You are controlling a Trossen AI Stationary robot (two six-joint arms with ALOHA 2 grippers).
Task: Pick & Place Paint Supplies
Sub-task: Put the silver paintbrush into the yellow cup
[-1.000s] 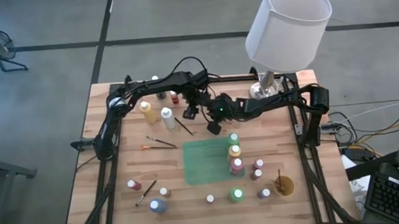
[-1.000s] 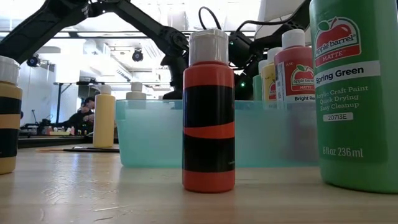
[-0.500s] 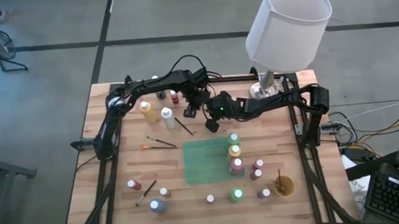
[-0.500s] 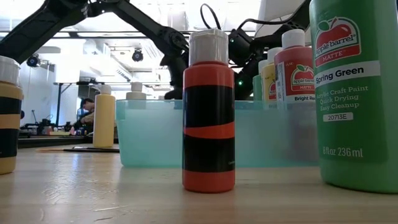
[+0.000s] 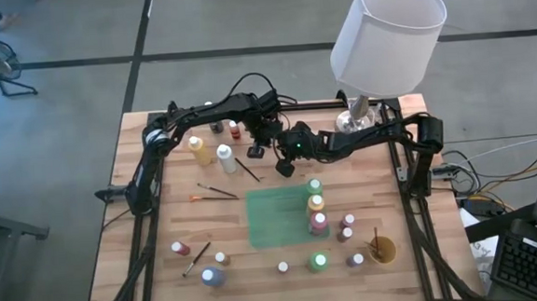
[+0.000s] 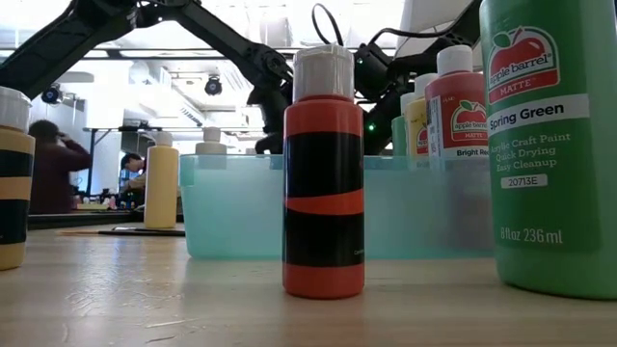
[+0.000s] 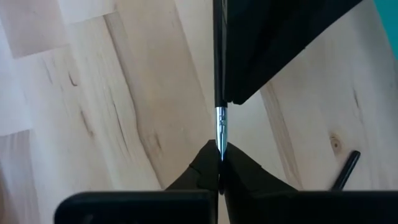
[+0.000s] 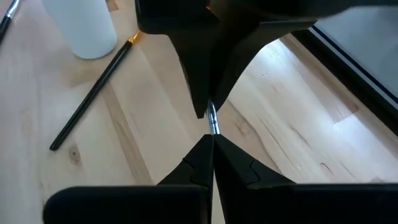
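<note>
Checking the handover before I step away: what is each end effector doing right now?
Left end effector: shut on the thin brush.
Right end effector: shut on the same thin brush.

1. One camera hangs overhead, facing down at a slant, far enough to take in the whole table (image 5: 145, 270) and both arms.
2. Another sits at tabletop level, very near an orange bottle (image 6: 324, 183), facing across the table into the room.
3. Each wrist camera looks down at the boards from close up.
4. Both wrist views share one thin brush (image 7: 221, 127), pinched between the two grippers.
</note>
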